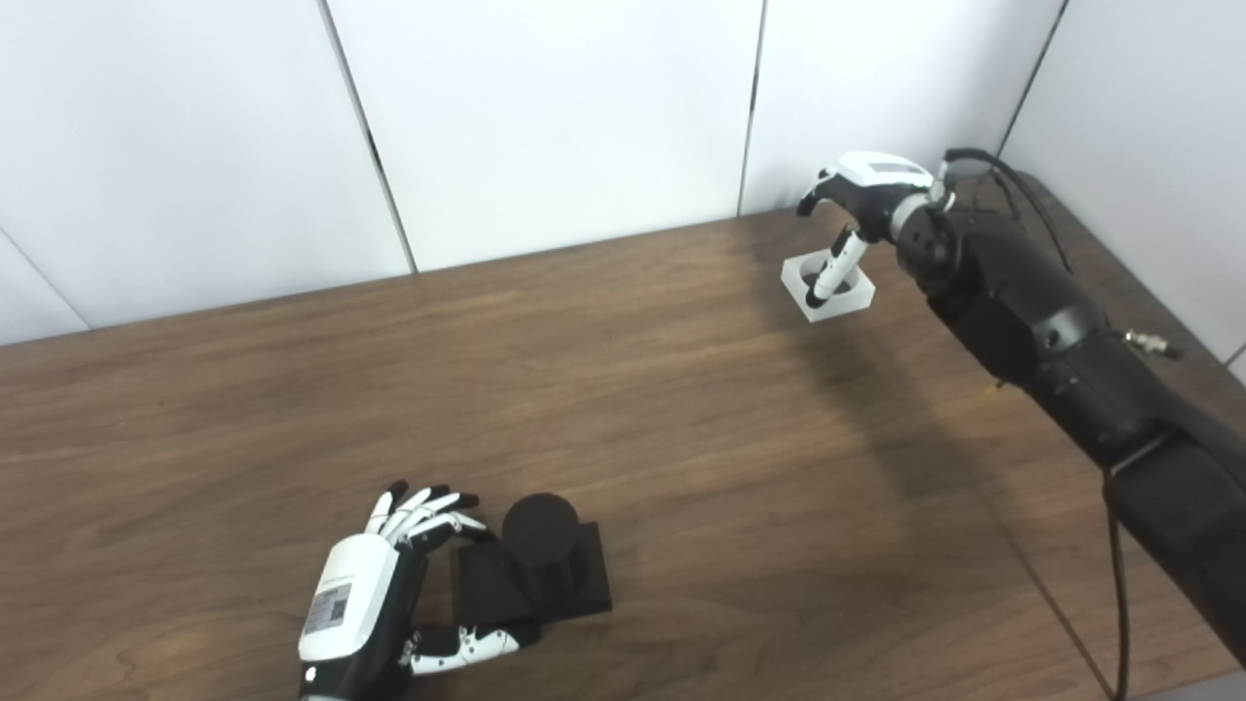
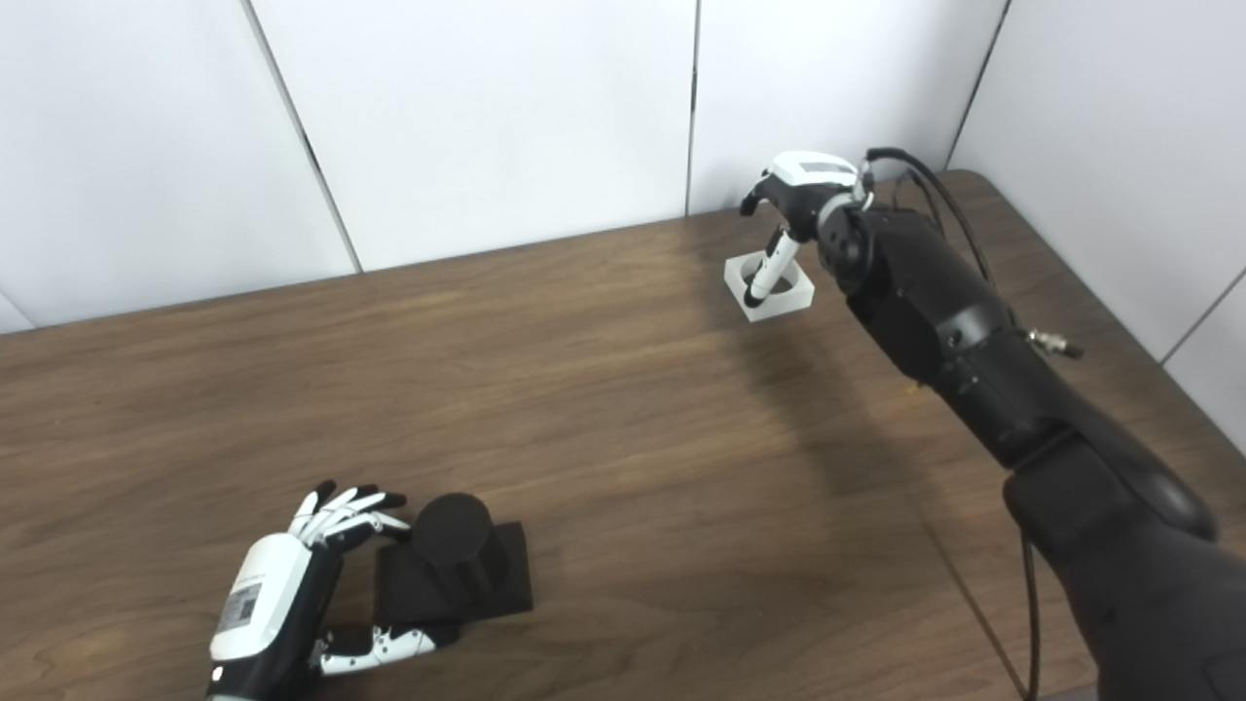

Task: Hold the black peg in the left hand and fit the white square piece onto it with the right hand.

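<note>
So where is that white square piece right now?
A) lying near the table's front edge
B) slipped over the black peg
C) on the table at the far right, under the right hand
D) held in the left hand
C: the white square piece sits on the table at the far right, with the right hand reaching down onto it, well away from the black peg.

Left hand: wrist and forearm cut off by the bottom edge; the palm faces away, so contact between it and the black peg cannot be judged. The peg's base is partly hidden at its left edge behind the fingers and the thumb. Right hand: seen from behind; one digit covers part of the hole of the white square piece, and the other fingertips lie out of sight beyond the knuckles, so any grip is undetermined. Right arm: cropped at the lower right corner. Table: near edge outside both views.
</note>
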